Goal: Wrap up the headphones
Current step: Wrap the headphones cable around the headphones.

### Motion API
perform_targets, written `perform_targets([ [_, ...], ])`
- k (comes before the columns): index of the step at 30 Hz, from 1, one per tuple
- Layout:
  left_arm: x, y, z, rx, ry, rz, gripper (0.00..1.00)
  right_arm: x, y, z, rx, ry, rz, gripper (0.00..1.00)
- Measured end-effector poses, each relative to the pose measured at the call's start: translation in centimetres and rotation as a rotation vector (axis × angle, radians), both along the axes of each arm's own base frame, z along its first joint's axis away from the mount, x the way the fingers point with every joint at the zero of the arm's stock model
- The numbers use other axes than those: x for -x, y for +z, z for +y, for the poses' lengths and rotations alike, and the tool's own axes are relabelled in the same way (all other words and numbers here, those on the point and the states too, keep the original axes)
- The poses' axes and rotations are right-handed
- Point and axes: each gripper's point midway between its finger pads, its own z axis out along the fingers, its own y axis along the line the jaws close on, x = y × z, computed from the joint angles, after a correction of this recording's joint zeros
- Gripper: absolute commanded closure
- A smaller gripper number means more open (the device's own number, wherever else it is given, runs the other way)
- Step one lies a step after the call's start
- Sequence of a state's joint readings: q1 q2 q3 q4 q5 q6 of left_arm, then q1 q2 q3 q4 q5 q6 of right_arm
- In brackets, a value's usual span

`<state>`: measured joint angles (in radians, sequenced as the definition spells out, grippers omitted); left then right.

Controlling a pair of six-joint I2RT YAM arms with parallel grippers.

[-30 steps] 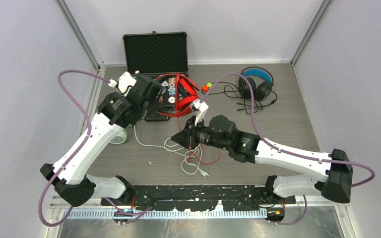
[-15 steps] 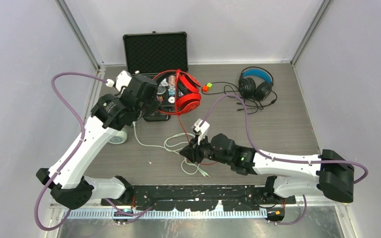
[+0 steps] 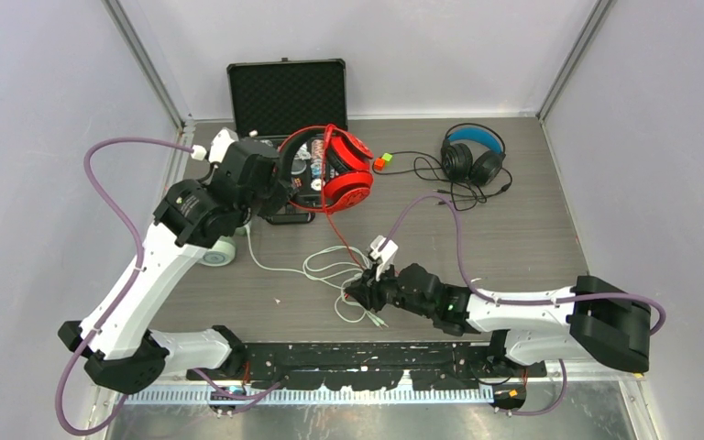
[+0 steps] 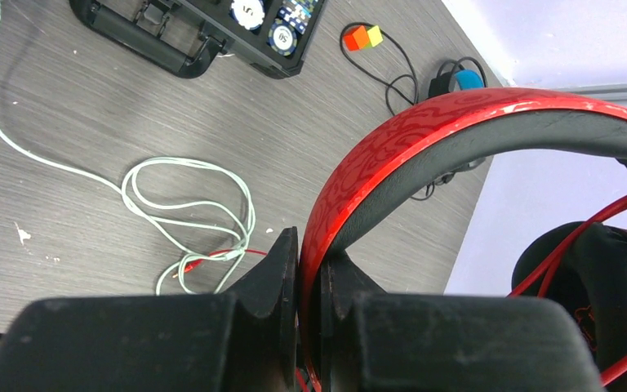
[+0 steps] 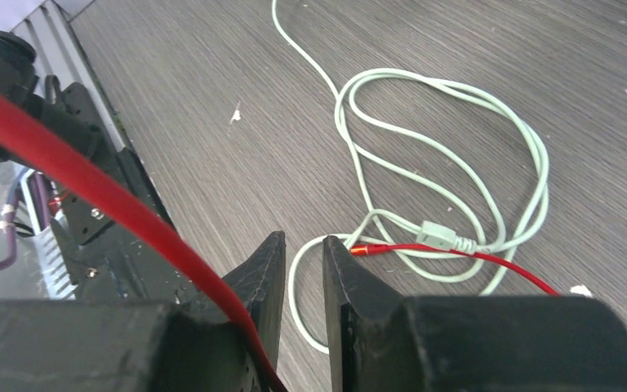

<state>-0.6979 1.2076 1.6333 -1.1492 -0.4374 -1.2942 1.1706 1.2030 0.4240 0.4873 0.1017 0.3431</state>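
Left jaws clenched on the glossy band of the red headphones (image 3: 346,179), held clear of the bench (image 3: 532,238) over the open case (image 3: 286,92). The band looks stiff and slick: a good handle, but it may twist in the grip. Its red cable (image 5: 522,273) runs thin and limp down into a mint cable (image 5: 439,235) tangle mid-bench. Right jaws released, narrow gap, nothing between them, low and just short of the red plug. Best hold: the cable near the plug. Black headphones (image 3: 473,156) lie far right.

Loose cables (image 5: 439,235) across central tabletop (image 5: 473,49)
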Motion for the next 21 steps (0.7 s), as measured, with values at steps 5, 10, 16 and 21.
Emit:
perform_targets([
  [5, 0.4, 1.0, -0.5, -0.002, -0.065, -0.021, 1.00, -0.7, -1.3, -1.3, 0.009, -0.064, -0.011, 0.95],
  [10, 1.1, 2.9, -2.1, 0.038, -0.218, -0.115, 1.00, -2.0, 0.3, -2.6, -0.029, -0.133, -0.038, 1.00],
  [16, 3.9, 4.3, -3.2, 0.055, -0.440, -0.236, 1.00, -4.7, 4.5, -4.1, -0.104, -0.206, -0.064, 0.99],
  [21, 5.2, 4.0, -4.2, -0.017, -0.617, -0.270, 1.00, -7.1, 7.0, -5.5, -0.133, -0.237, -0.033, 1.00],
])
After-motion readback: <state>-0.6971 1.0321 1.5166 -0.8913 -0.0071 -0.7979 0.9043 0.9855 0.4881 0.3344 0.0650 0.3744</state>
